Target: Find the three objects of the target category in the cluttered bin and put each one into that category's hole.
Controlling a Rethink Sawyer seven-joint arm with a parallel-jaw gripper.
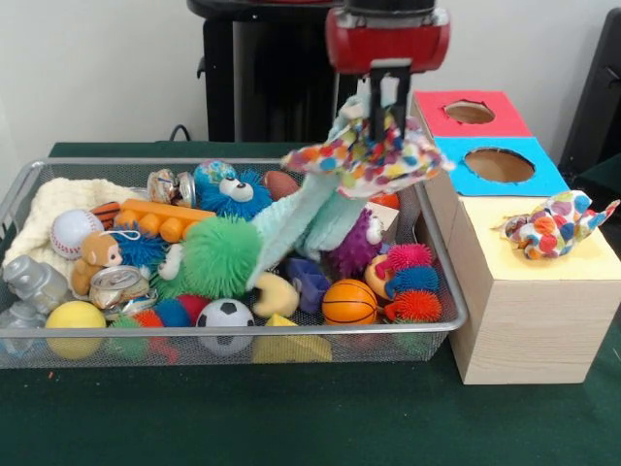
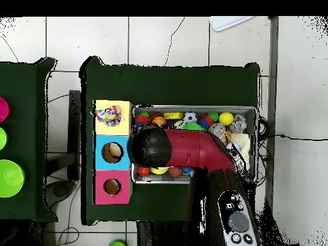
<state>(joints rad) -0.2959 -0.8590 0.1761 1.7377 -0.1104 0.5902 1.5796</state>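
Green bowl [image 2: 9, 179] rests on neighbouring green table [image 2: 25, 96].

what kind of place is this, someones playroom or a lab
Most likely a robotics lab, not a playroom: a red robot arm works over a wire bin of toys, beside a sorting box with colour-coded holes, on a green-covered table.

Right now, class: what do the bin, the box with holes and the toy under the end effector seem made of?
Bin: metal wire mesh, silvery, see-through grid.
Box: probably pale wood, faint grain; matte coloured top panels.
Toy hanging from the end effector: soft spotted fabric, drooping limp.
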